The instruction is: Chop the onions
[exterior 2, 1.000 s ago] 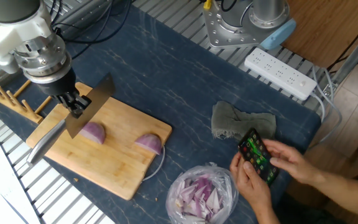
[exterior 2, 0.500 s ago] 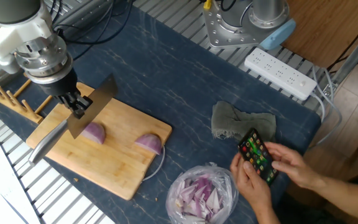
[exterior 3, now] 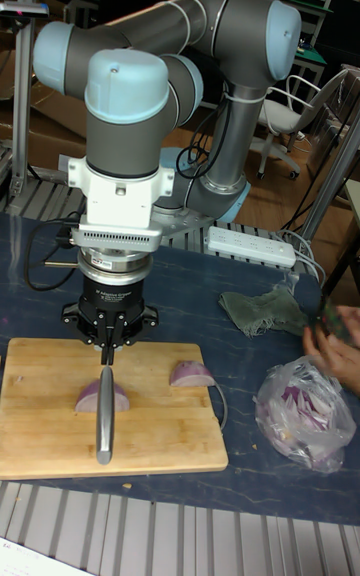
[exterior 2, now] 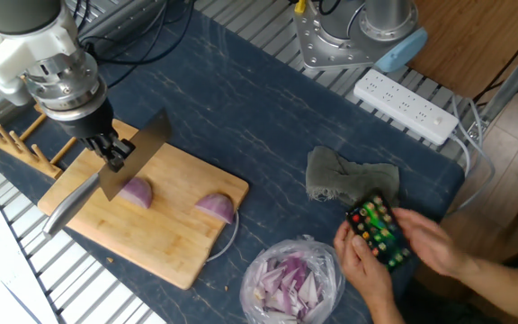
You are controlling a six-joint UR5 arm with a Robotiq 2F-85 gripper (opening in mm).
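Two onions, purple-skinned halves lying dome up, rest on the wooden cutting board (exterior 2: 169,245): one (exterior 2: 136,191) at the middle left, the other (exterior 2: 216,207) toward the right edge. My gripper (exterior 2: 111,155) is shut on a broad-bladed knife (exterior 2: 140,151) and hovers over the board's back left. The blade edge stands just above and behind the left onion. In the tall fixed view the gripper (exterior 3: 108,344) points straight down, and the knife (exterior 3: 104,418) runs toward the camera across the left onion (exterior 3: 88,398). The right onion (exterior 3: 189,373) lies apart on the board (exterior 3: 50,426).
A clear plastic bag of chopped onion bits (exterior 2: 293,279) sits off the board's right end. A grey cloth (exterior 2: 349,175) lies beyond it. A person's hands hold a phone (exterior 2: 380,232) at the right. A power strip (exterior 2: 406,106) and a wooden rack (exterior 2: 16,144) flank the table.
My gripper and the knife have shifted very slightly to the right. The person's right hand has moved across the phone.
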